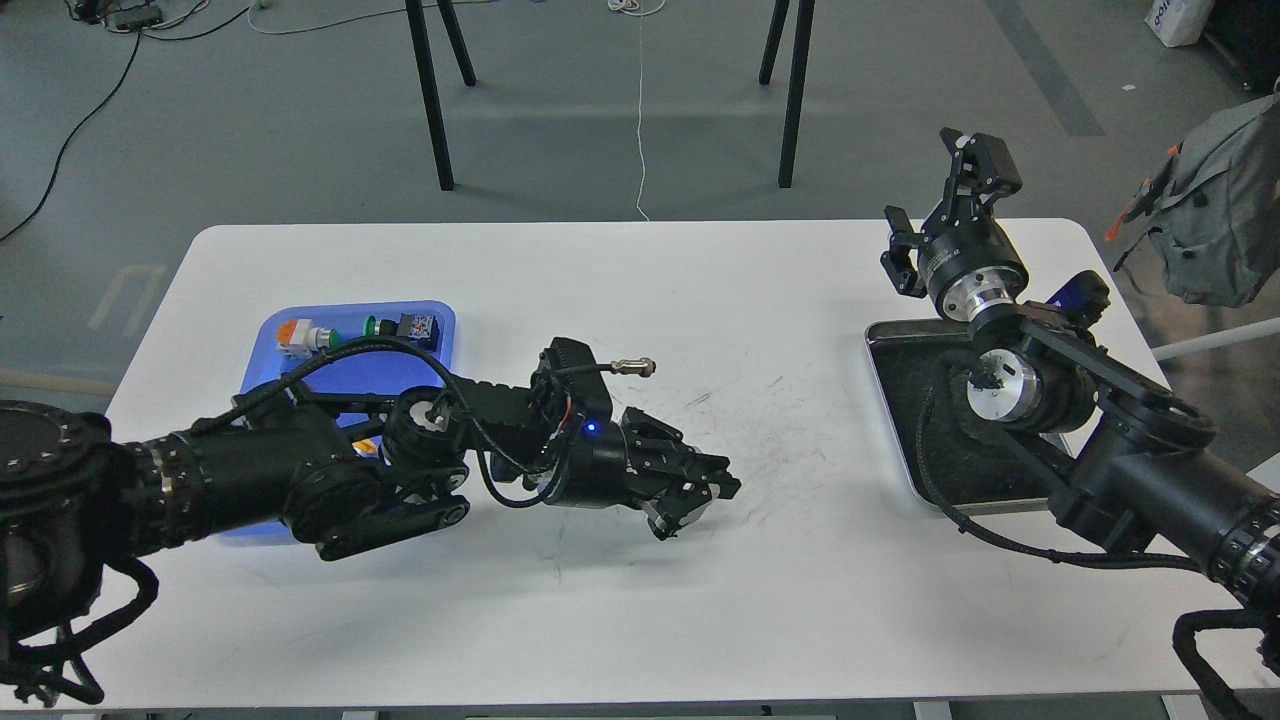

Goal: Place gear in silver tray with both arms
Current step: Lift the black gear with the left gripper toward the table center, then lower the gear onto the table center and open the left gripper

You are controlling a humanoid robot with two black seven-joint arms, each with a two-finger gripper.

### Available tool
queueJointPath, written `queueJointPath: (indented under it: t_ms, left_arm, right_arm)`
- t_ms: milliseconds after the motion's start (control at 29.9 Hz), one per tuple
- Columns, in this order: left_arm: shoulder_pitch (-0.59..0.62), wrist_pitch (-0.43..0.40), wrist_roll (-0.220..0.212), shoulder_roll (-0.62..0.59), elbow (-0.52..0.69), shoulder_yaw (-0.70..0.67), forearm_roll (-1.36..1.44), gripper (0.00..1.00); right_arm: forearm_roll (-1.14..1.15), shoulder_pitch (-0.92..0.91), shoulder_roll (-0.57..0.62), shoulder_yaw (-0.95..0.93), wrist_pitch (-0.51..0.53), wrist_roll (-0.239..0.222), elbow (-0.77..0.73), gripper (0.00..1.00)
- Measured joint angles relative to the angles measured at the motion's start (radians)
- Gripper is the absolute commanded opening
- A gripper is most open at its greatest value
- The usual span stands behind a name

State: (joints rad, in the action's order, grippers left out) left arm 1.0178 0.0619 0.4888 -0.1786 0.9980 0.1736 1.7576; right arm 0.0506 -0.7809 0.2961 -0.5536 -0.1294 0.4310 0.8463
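The silver tray [893, 420] lies at the table's right side, and my right arm covers much of its dark bottom. My right gripper [940, 200] is raised above the tray's far edge with its fingers wide apart and empty. My left arm reaches from the blue tray across to the table's middle. My left gripper [697, 503] hangs just above the scratched white top, pointing right. Its dark fingers are hard to tell apart. The gear does not show: I cannot tell whether it is in the left gripper or under the arm.
The blue plastic tray [285, 360] at the left holds an orange and white switch [296, 336] and a green-capped part [398, 325]; my left arm hides its front half. Black stand legs and a grey bag [1215, 230] are beyond the table.
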Motion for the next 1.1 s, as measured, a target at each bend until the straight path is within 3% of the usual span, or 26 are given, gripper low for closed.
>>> queueJointPath:
  t_ms: [334, 635, 1103]
  left_arm:
    - [-0.002, 0.001, 0.0, 0.163, -0.113, 0.014, -0.001, 0.14]
    - [-0.008, 0.0, 0.0, 0.178, -0.264, 0.015, -0.007, 0.14]
    - [-0.033, 0.015, 0.0, 0.179, -0.257, 0.012, -0.018, 0.15]
  right_arm:
    - [0.0, 0.0, 0.001, 0.005, 0.001, 0.0, 0.0, 0.99]
    - [0.0, 0.0, 0.002, 0.007, -0.001, 0.0, 0.0, 0.99]
    - [0.0, 0.001, 0.001, 0.011, -0.001, 0.0, -0.001, 0.99]
